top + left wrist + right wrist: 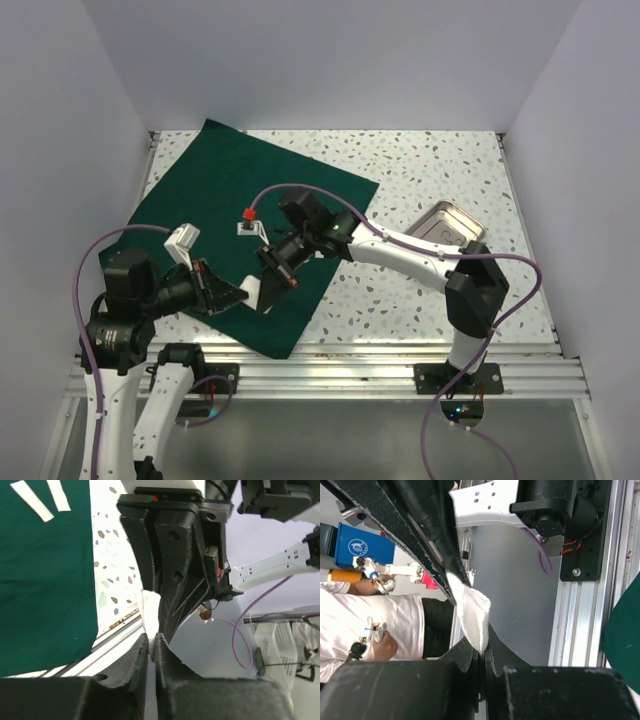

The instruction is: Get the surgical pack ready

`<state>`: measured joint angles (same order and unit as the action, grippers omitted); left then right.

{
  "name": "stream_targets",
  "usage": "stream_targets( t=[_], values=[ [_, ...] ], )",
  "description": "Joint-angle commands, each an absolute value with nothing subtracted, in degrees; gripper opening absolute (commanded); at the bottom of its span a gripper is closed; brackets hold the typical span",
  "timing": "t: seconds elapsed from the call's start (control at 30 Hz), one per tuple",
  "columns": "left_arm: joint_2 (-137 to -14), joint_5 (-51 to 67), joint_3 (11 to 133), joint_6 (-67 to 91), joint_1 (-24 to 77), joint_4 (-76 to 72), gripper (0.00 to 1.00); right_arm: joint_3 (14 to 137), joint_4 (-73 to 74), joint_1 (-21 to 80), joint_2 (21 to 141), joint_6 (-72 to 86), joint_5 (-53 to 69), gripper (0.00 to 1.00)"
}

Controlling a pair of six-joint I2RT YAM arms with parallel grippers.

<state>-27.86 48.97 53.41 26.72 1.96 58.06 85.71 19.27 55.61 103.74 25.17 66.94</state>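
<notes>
Steel tray: sits on the table off the dark green cloth's right corner, apart from it. Its floor shows as plain bright metal in the top view.

Dark green cloth: spread flat as a large sheet, turned corner-on, covering the left half of the table. Two white strips lie on it, seen best in the left wrist view. The top view shows only a bit of them, beside the right arm.

Left gripper and right gripper: tip to tip above the cloth's near right edge. Both pincers are pressed together on one small white gauze piece, each pinching an end, with the gauze held in the air between them.

Hard to make out: in the top view the gauze shows only as a small white patch between the dark fingertips. The cloth's left corner is partly covered by the left arm. The right wrist view catches only a sliver of cloth at its right border.

Surface: white speckled table, with aluminium rails just beyond the cloth's near corner. Plain white walls on three sides. Past the rails, blurred, are a person in a white shirt and a blue bin.
</notes>
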Motion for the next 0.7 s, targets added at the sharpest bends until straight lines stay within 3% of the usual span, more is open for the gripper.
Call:
stream_targets(
  t=[0.0, 0.03, 0.07, 0.1, 0.13, 0.3, 0.47, 0.67],
  values=[
    [-29.79, 46.07, 56.07, 25.49, 2.02, 59.23, 0.17, 85.70, 20.74, 54.41, 100.55, 23.29, 67.24, 0.00],
    [-30.75, 43.62, 56.77, 26.36, 2.02, 59.76, 0.33, 85.17, 20.66, 53.88, 99.85, 23.47, 66.98, 0.00],
    [-31.11, 41.42, 57.47, 26.89, 2.02, 59.68, 0.56, 83.60, 20.39, 53.18, 99.58, 23.73, 66.80, 0.00],
    [-31.55, 37.74, 58.96, 27.59, 2.02, 59.59, 0.63, 82.80, 20.39, 51.61, 99.15, 24.25, 66.27, 0.00],
    [-33.12, 35.44, 59.76, 27.95, 2.02, 59.94, 0.78, 81.05, 20.48, 50.63, 98.27, 24.61, 66.01, 0.00],
    [-38.14, 24.62, 61.70, 31.72, 2.02, 57.66, 0.80, 76.03, 21.88, 41.08, 95.36, 28.03, 62.41, 0.00],
    [-42.62, 21.36, 60.56, 32.43, 2.02, 54.94, 0.77, 74.54, 35.32, 25.52, 94.40, 28.83, 48.72, 0.00],
    [-47.28, 21.18, 56.43, 33.31, 2.11, 49.84, 0.72, 66.36, 28.66, 3.74, 90.35, 39.81, 42.03, 0.00]
  ],
)
